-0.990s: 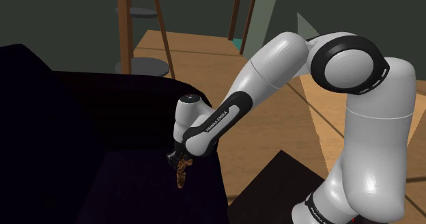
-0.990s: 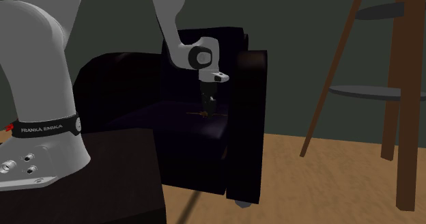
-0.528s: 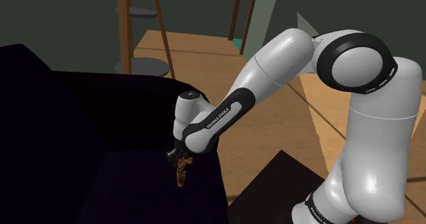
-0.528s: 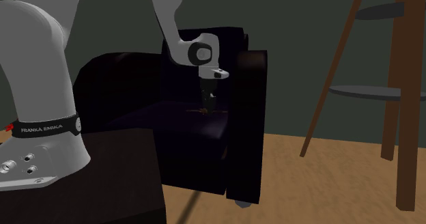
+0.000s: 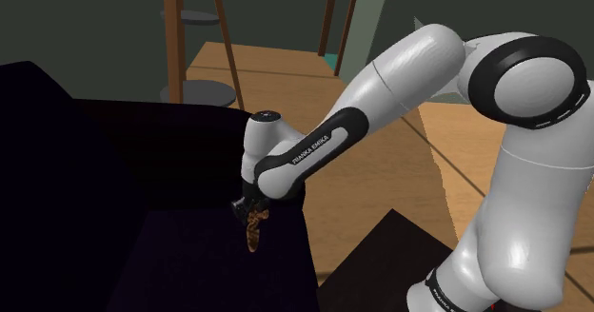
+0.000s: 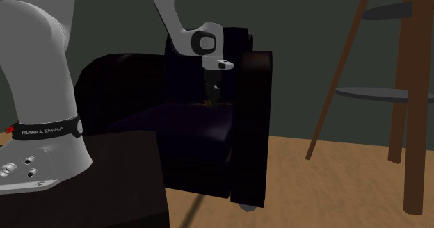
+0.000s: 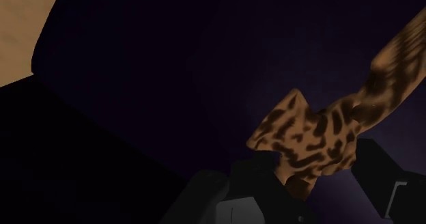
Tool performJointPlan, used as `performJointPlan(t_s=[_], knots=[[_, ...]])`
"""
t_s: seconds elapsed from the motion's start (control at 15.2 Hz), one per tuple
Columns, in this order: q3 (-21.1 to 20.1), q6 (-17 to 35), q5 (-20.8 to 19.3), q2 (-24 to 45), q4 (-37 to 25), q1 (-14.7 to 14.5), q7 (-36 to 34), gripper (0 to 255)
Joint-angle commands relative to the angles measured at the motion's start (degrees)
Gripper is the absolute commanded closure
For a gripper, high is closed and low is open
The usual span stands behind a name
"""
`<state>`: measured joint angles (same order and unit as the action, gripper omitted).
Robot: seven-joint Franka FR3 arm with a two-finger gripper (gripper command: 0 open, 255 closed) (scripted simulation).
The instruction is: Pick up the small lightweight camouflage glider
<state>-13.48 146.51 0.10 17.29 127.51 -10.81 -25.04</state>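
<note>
Held roughly level in the gripper [image 5: 250, 211], the camouflage glider [image 5: 252, 235] stretches out sideways.

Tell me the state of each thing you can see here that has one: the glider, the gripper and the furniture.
Brown-and-black camouflage glider: clasped between the fingers, apparently hanging clear of the seat.
Black two-finger gripper: shut on the glider, pointing down over the seat.
Dark armchair: upright on the floor, its seat below the gripper.
Wooden stand with round grey shelves: upright beside the armchair.
</note>
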Motion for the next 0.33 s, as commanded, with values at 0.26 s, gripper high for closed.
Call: performJointPlan(t_s=[0.26], knots=[[-0.43,-2.68,0.86,-2.76,0.05,0.35,0.43,255]])
